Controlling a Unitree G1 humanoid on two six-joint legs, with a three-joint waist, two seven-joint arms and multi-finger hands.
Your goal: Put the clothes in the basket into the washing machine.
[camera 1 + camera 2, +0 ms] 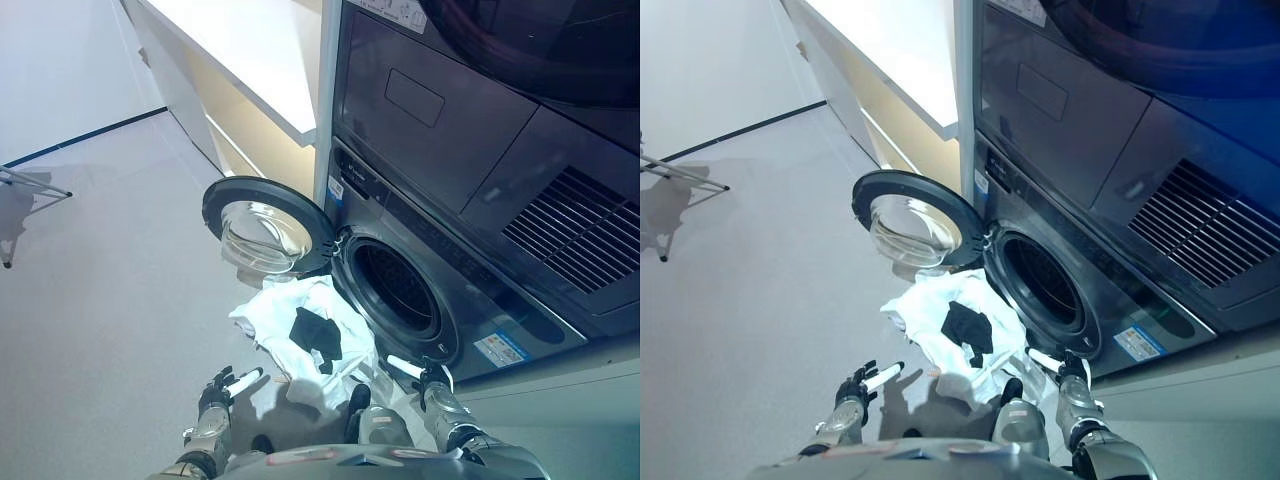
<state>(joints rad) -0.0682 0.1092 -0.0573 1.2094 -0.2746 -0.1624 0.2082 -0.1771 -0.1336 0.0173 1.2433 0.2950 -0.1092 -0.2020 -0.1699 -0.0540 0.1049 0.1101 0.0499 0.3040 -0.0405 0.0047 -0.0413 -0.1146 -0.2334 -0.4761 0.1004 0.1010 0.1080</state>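
Washing machine sits front-loader style at right, dark grey, with a second dark unit stacked on top. Round door is swung fully open to the left, glass bowl facing up and out; drum opening is exposed and dark inside, can't tell whether anything is in it. Clothes are a white heap with one black piece lying on top, sitting on the floor just below and in front of the drum opening, right under the open door's lower edge. The basket itself is hidden under the heap, can't make it out. Left hand is low at lower left, just beside the heap's left edge, fingers relaxed and spread, white-tipped finger pointing out toward the pile, not holding anything. Right hand is at lower right, near the machine's front panel and just right of the heap, fingers likewise loose and extended, holding nothing. Neither hand touches the clothes as far as I can see. White counter surface runs along the wall left of the machine. Grey floor all around; a thin metal stand leg shows at the far left edge.
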